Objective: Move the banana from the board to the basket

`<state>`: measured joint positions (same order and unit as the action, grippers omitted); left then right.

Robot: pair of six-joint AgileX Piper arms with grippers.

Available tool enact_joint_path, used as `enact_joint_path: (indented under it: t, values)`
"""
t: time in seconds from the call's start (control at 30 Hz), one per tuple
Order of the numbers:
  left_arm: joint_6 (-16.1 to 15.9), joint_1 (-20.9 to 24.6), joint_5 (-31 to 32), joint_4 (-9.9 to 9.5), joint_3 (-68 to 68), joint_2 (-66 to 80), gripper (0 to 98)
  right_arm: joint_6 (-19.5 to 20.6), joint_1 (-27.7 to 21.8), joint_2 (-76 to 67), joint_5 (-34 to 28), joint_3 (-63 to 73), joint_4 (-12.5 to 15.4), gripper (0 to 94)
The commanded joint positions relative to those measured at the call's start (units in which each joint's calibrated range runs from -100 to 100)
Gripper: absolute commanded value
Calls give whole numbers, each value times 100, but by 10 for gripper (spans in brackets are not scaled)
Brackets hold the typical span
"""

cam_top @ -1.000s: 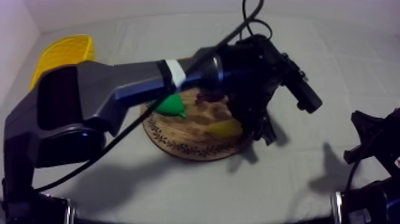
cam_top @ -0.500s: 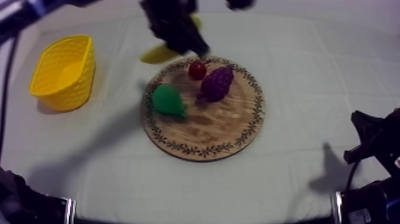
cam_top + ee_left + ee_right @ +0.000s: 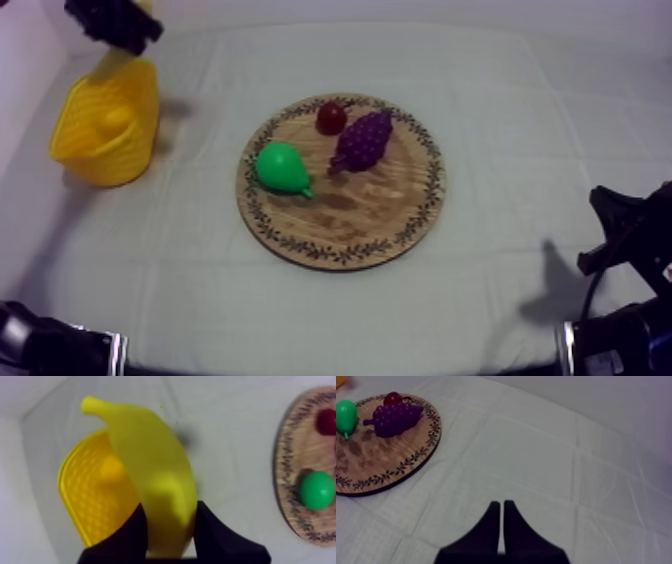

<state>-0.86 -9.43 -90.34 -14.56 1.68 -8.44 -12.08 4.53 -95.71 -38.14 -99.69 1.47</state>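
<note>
Banana (image 3: pixel 150 476) and basket (image 3: pixel 88 152) yellow, pear (image 3: pixel 280 168) green, grapes (image 3: pixel 365 140) purple

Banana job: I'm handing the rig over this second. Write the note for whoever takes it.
Left gripper: fingers shut on the banana, held above the yellow basket.
Right gripper: fingers shut on nothing, over the cloth to the right of the wooden board.
On the board: pear, grapes, small red fruit.
Done: banana picked up, off the board.
Left: lower it into the basket, open the fingers, pull the arm back.
</note>
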Motion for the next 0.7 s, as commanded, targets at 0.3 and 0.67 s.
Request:
enact_joint_path:
  t: [0.3,0.67]
  values:
    - [40,922,453,63,-265,-743,251,-1,-1,-4,-1,3,2,5]
    - [160,1152,1103,322,-457,-1577,270,-1,-1,-4,-1,3,2,5]
